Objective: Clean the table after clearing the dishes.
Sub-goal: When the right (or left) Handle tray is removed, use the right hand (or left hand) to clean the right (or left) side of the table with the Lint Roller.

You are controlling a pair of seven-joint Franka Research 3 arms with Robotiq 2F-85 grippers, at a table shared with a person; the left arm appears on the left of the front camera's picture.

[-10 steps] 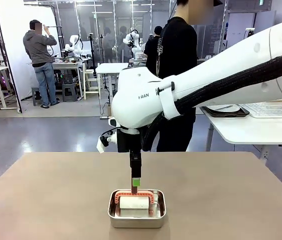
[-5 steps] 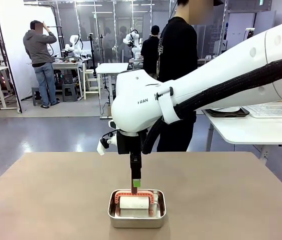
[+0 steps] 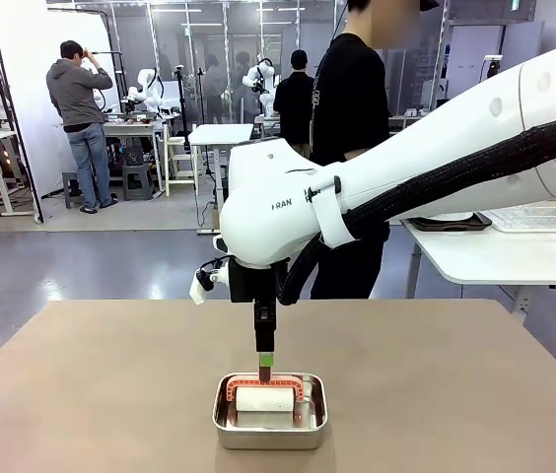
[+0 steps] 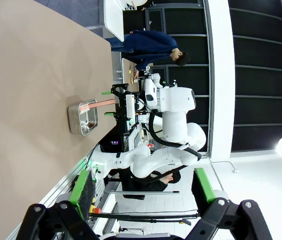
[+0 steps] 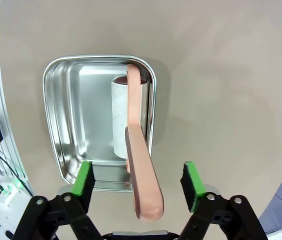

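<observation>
The tan bench [image 3: 110, 394] fills the lower half of the front view, and its top is bare except for one pan. The white right arm [image 3: 406, 177] sweeps in from the upper right and turns straight down over the lower centre. The dishes [image 3: 444, 219] are off the bench, on the white table [image 3: 495, 258] at the right edge, mid-height. The steel pan [image 3: 270, 426] sits at the lower centre, close to the bench's near edge. In it lies the lint roller [image 3: 266, 399], the likely tool for the cleaning.

The roller looks light. Its paper roll is probably tacky and easily creased, so it is no place to pinch. The salmon handle [image 5: 142, 170] looks rigid and smooth, perhaps a little slippery, and is best taken about mid-length. The thin pan may shift or lift with the roller.

In the front view the roll's long axis runs left to right, and the handle rises upright from it. In the right wrist view the roll runs top to bottom at centre. The handle leaves its middle and comes down the frame, with its free end toward the bottom edge.

The right fingers [image 5: 84, 181] stand apart on either side of the handle's free end. A gap shows on both sides, so they grip nothing. The left fingers [image 4: 84, 192], at the bottom of the left wrist view, are wide apart, empty and well away from the pan.
</observation>
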